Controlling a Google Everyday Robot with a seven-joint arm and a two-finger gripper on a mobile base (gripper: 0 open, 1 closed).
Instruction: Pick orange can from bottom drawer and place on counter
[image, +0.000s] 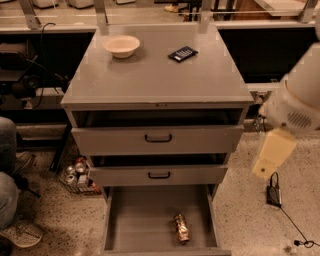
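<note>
Camera view: we count one orange can (181, 228), lying in the open bottom drawer (140, 222) of three, below-left of the jaws hanging beside the bench (150, 75); their state we cannot tell.

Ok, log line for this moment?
orange can: lying in open bottom drawer | counter: no can yet | pincer: right of counter, away from can

High frontal view, hand (271, 154) at right
</note>
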